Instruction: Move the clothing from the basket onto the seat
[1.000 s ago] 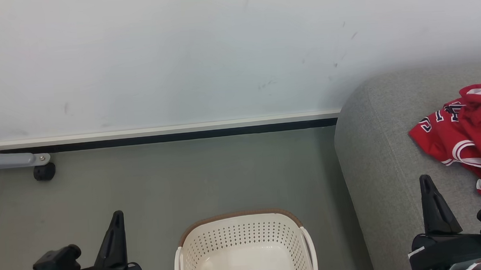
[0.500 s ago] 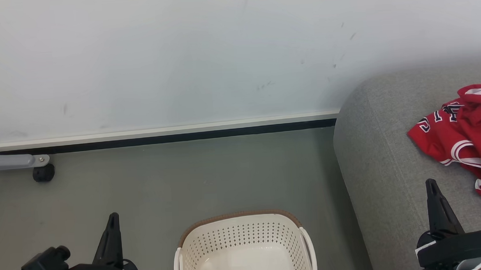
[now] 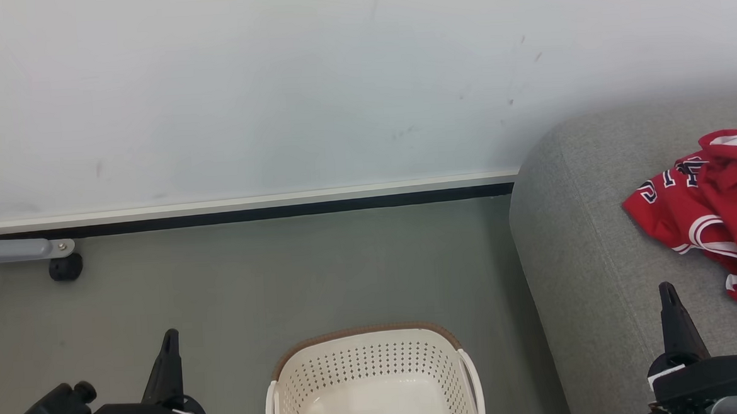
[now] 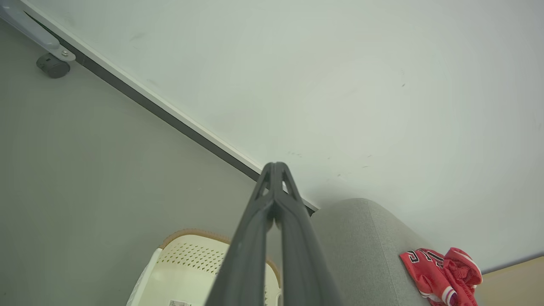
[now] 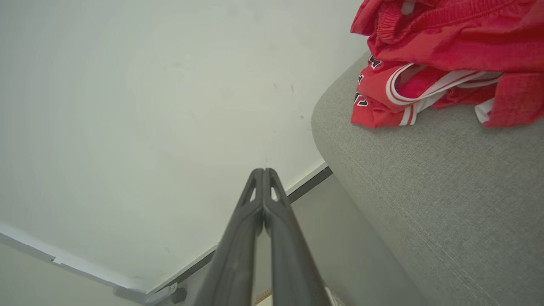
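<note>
The red clothing (image 3: 716,214) with white stripes lies bunched on the grey seat (image 3: 572,247) at the right, also seen as clothing (image 4: 442,274) and clothing (image 5: 446,63) on the seat (image 4: 361,242) (image 5: 425,204). The cream basket (image 3: 374,383) with a brown rim stands on the floor at bottom centre, holding only a label; the basket (image 4: 187,263) shows partly behind my fingers. My left gripper (image 3: 169,336) (image 4: 275,168) is shut and holds nothing, left of the basket. My right gripper (image 3: 665,287) (image 5: 263,172) is shut and holds nothing, over the seat's front below the clothing.
A white wall (image 3: 274,92) with a dark skirting strip runs behind. A grey frame leg with a black castor (image 3: 64,267) stands at the left on the grey-green floor (image 3: 284,274).
Both grippers have drawn back toward the bottom edge of the head view. The clothing, basket and seat have stayed in place.
</note>
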